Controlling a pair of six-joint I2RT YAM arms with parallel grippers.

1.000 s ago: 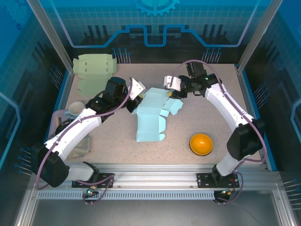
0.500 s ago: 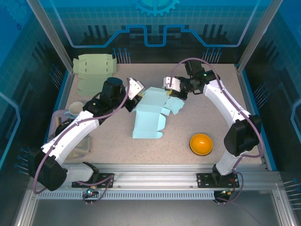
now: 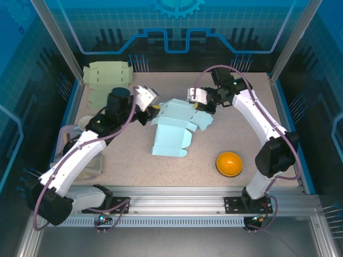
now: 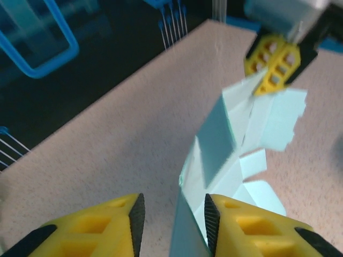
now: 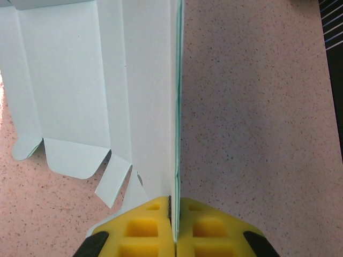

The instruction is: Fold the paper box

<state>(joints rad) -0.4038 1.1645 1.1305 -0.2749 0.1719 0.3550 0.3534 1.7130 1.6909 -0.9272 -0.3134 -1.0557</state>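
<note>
**Box (image 3: 170, 134) pinched on the right, loose on the left**

I see the pale blue box as a half-opened blank on the table (image 3: 225, 140), in the centre of the top view. Its long panel runs toward the bottom of the frame and its flaps spread toward the upper right. The right gripper (image 5: 174, 214) is clamped on it: in its wrist view the two yellow fingers meet on a thin panel standing on edge, with tabbed flaps lying flat in the left of the frame. The left gripper (image 4: 171, 214) has its jaws apart. A raised edge of the box runs up between them, close to the right-hand finger in that view, and I cannot tell whether it touches.

I judge the box to be thin card: very light, springy at its creases and ready to slide on the speckled top. A pinch in mid-panel would likely buckle it or set a false crease, so I would take it at a panel edge beside a scored fold, with a shallow bite. Held on one side only, it will probably pivot about the right grip.

A green blank (image 3: 107, 80) sits at the upper left, well apart. A cup (image 3: 86, 125) sits at the left edge beside the left arm, and I would mind it if that elbow swings. An orange bowl (image 3: 229, 163) sits lower right, well apart from the box. Nothing lies between the grippers and the box, but both work near its upper end, so each arm is the other's obstacle
</note>
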